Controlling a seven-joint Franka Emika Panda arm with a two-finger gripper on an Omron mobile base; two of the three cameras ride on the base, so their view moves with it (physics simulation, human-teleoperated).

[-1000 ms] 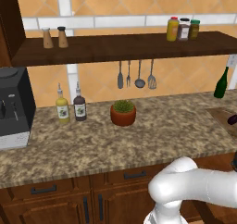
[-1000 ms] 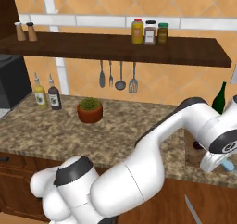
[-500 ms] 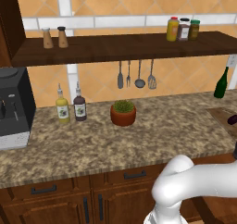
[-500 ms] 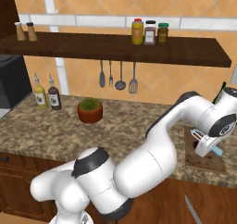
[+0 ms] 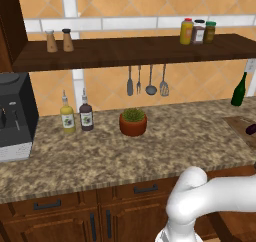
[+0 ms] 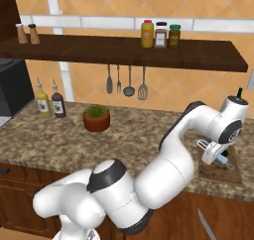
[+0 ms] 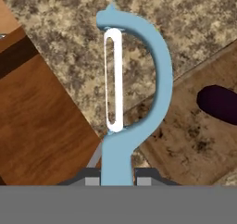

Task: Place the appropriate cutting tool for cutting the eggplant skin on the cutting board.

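My gripper (image 7: 118, 177) is shut on the handle of the cutting tool (image 7: 116, 153), a pale blue peeler with a white blade. Its head points away from the hand, over the speckled counter beside the board's corner. The brown cutting board (image 7: 185, 140) lies to the right in the hand view, with the dark purple eggplant (image 7: 221, 102) on it. In the right base view the gripper (image 6: 217, 157) hangs with the peeler (image 6: 222, 159) just above the cutting board (image 6: 218, 173) near the counter's front edge. The left base view shows the board (image 5: 240, 124) and eggplant (image 5: 251, 130) at far right.
A potted plant (image 5: 133, 122), two sauce bottles (image 5: 86, 114) and a black coffee machine (image 5: 15, 116) stand further left on the counter. Metal utensils (image 5: 151, 80) hang under the shelf, and a green bottle (image 5: 239, 89) stands behind the board. Wooden cabinet fronts (image 7: 41, 116) drop below the counter edge.
The arm has swung the hand and peeler up from the counter's front edge and slightly leftward, over the near part of the cutting board. The eggplant has not moved.
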